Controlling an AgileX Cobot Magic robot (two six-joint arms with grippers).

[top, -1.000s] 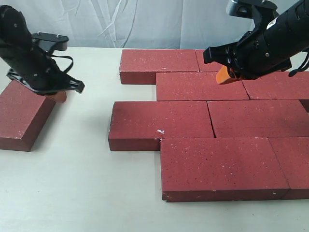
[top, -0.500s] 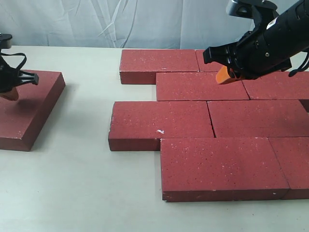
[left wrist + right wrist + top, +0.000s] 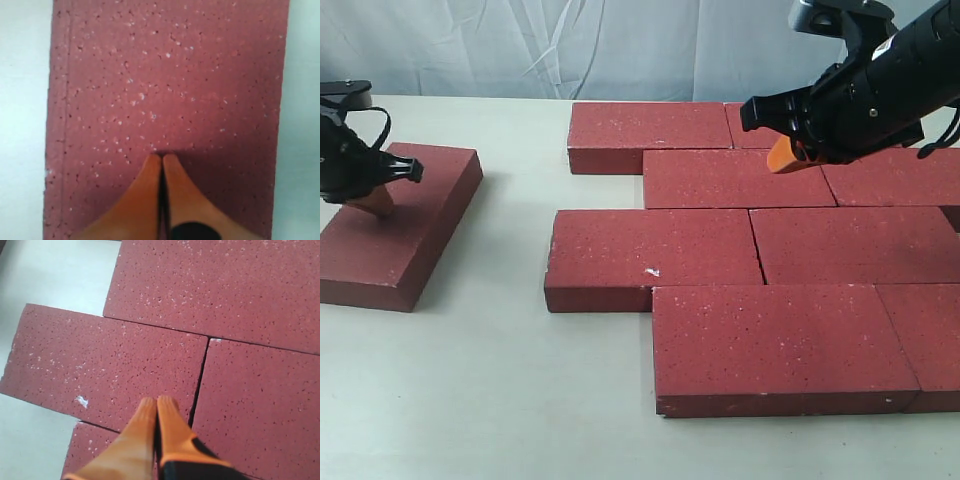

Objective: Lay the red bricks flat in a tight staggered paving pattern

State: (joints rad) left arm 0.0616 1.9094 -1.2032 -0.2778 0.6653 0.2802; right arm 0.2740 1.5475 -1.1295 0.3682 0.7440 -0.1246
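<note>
You lose the right ends of the paved bricks (image 3: 800, 340) past the exterior view's edge, and the loose brick (image 3: 405, 225) is clipped at that view's left edge. The right arm (image 3: 880, 90) covers most of the second back-row brick (image 3: 745, 140) (only a corner shows). The left arm (image 3: 342, 160) is mostly out of frame.

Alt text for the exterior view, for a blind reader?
The shut left gripper rests on a lone red brick lying flat at the table's left, apart from a patch of red bricks paved in staggered rows on the right. The shut right gripper hangs well up over the patch's far rows.
</note>
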